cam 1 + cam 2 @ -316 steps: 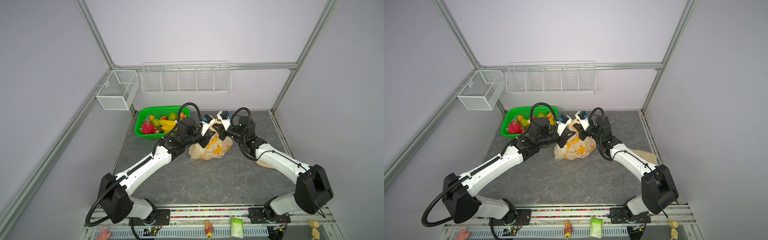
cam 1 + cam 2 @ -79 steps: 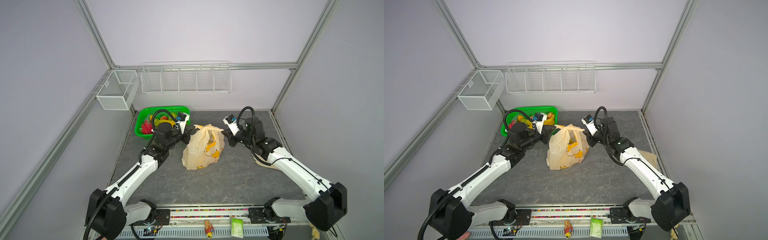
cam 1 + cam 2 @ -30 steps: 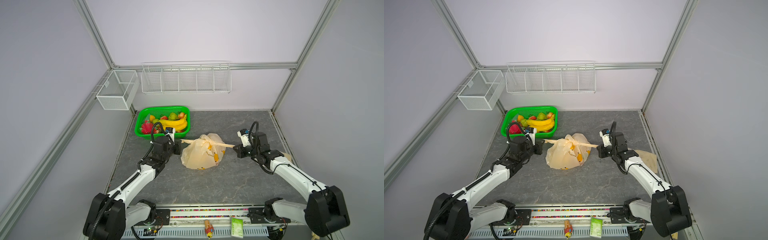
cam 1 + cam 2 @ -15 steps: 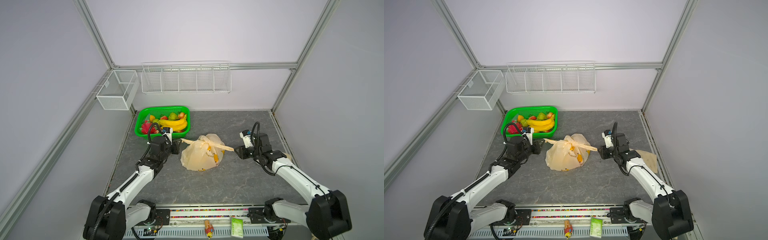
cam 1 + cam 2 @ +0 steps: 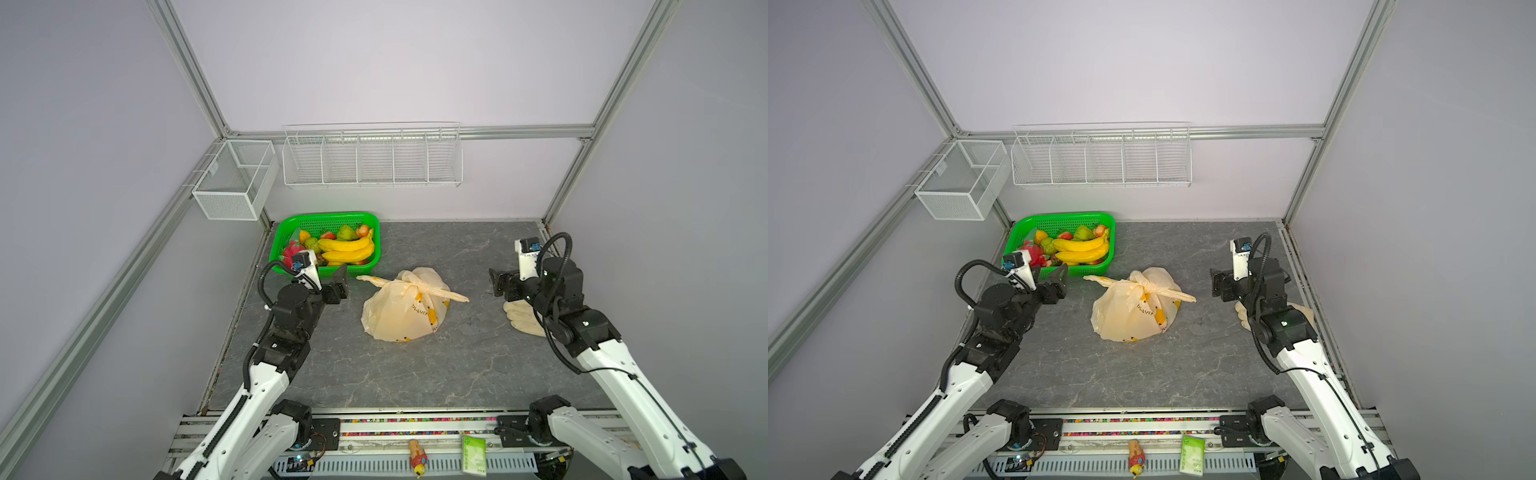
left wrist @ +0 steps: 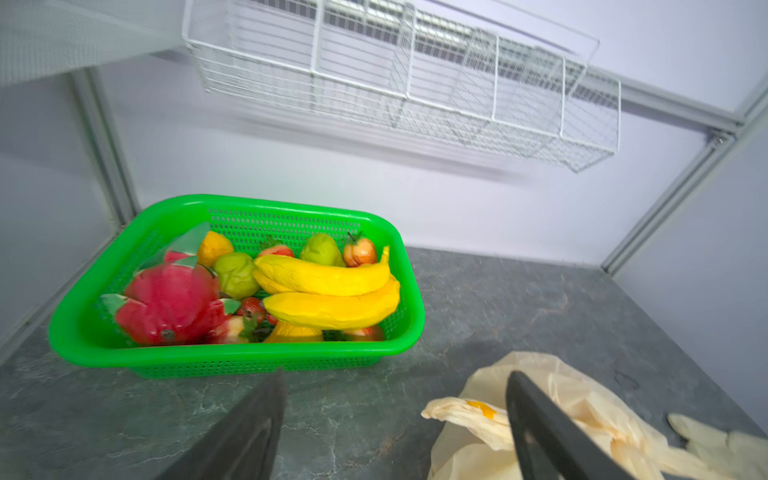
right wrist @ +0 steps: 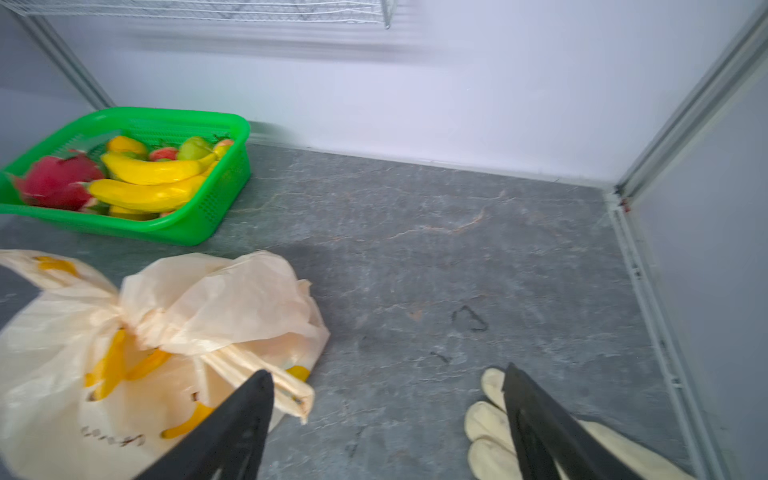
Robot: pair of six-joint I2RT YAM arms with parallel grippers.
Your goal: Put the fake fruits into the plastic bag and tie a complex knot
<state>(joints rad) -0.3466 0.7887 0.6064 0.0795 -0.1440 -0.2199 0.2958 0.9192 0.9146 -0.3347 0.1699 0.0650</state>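
Backing straight off without snagging the knot (image 5: 412,286) looks wisest, as the left gripper (image 5: 339,283) and right gripper (image 5: 497,284) hang empty, jaws spread, either side of the tied plastic bag (image 5: 395,322) on the table (image 5: 415,374), fake fruits (image 5: 347,249) lying in the green basket (image 5: 328,217).

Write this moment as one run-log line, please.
bag: tied shut | knot: both tails free | left claw: open, empty | right claw: open, empty | fruits: many in basket

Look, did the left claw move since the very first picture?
Yes. The left gripper backed leftward, off the plastic bag, and now sits in front of the green basket.
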